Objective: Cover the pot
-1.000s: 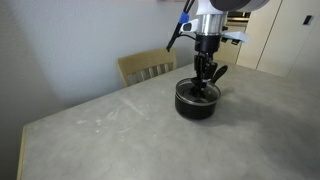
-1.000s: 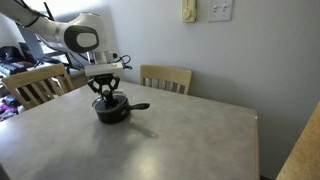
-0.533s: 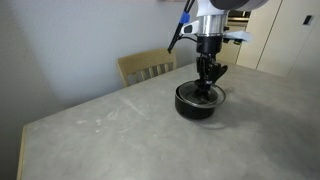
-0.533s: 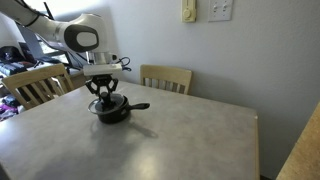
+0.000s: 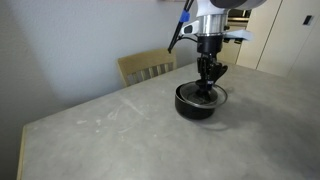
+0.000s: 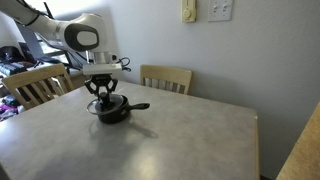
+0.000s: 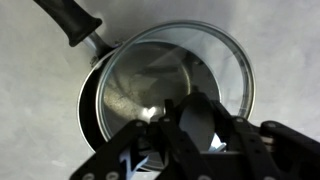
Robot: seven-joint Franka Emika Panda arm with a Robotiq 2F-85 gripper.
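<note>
The pot (image 5: 193, 106) (image 6: 112, 113), small, round and black, stands on the grey table, and its long handle (image 7: 70, 18) points to the upper left in the wrist view. A round glass lid (image 7: 205, 58) with a metal rim lies over the pot's mouth (image 7: 92, 100), shifted a little to one side, so a dark crescent of the pot shows. My gripper (image 5: 205, 86) (image 6: 108, 96) (image 7: 203, 128) comes straight down from above and is shut on the lid's black knob. The fingers hide the knob in both exterior views.
A wooden chair (image 5: 147, 66) (image 6: 166, 77) stands at the table's far edge, and another chair (image 6: 32, 86) stands beside the robot. The table top (image 5: 120, 130) (image 6: 190, 135) ends close to the chairs. Cabinets (image 5: 285, 35) rise behind the arm.
The gripper with the lid has moved slightly sideways over the pot; the lid's rim now shows just past the pot's edge. The pot has not moved.
</note>
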